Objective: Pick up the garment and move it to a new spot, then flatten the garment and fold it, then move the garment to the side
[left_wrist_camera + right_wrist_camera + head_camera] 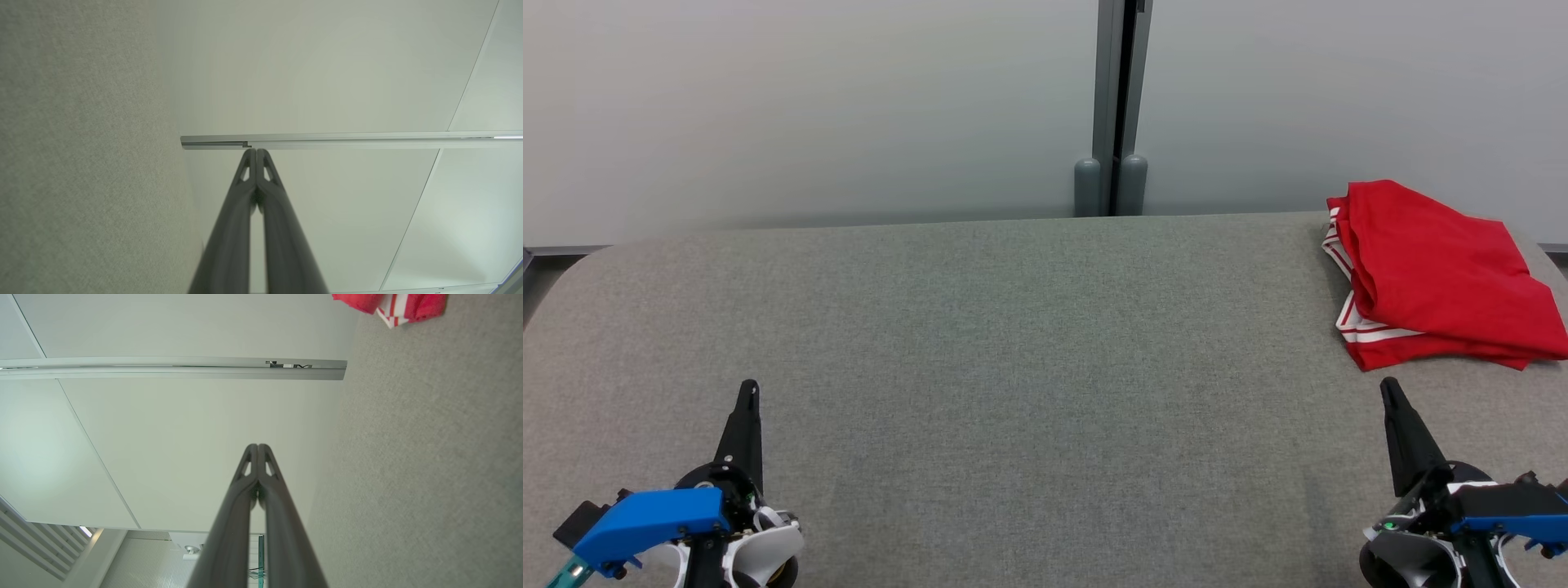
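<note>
The garment [1437,273] is red with white stripes at its hem and lies folded at the far right of the grey table [1029,343]. A corner of the garment [392,306] also shows at the top of the right wrist view. My right gripper [1388,388] is shut and empty, a short way in front of the garment and apart from it. At the lower left my left gripper [749,388] is shut too, with nothing in it. In both wrist views the fingers [256,153] [257,448] press together at their tips.
Pale wall panels stand behind the table, joined by a grey post [1117,106] at the middle of the far edge. The table's cloth-covered top has rounded far corners.
</note>
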{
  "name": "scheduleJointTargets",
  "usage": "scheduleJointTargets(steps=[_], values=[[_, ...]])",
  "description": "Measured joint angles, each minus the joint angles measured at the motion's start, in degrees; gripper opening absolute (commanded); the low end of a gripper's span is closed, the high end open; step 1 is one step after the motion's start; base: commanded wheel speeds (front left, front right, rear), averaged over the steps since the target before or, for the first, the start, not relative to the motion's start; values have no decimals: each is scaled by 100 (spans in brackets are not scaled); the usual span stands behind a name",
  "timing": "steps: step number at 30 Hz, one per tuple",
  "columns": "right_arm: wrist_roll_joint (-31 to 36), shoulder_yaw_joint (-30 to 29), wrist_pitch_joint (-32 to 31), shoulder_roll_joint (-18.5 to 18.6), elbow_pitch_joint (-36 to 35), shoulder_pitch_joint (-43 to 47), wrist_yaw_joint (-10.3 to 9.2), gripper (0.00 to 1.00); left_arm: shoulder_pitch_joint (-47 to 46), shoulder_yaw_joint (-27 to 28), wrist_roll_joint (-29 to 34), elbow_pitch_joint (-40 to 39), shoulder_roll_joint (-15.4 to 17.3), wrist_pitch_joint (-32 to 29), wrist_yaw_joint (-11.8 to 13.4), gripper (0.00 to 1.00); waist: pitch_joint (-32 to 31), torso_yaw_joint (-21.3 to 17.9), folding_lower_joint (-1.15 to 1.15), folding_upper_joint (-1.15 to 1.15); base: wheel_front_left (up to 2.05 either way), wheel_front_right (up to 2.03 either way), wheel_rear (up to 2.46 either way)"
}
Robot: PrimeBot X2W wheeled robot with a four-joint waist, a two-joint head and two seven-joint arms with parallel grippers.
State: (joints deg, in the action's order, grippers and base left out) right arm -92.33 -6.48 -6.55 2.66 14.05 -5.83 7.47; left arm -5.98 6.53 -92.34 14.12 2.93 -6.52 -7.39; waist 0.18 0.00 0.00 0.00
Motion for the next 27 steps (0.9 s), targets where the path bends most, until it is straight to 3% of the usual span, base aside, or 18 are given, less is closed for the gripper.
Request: scheduleJointTargets(steps=[27], values=[[0, 0, 0, 0, 0, -2, 0, 0, 0, -1, -1, 0, 0, 0, 0, 0, 0, 0, 1, 0, 0, 0, 0]])
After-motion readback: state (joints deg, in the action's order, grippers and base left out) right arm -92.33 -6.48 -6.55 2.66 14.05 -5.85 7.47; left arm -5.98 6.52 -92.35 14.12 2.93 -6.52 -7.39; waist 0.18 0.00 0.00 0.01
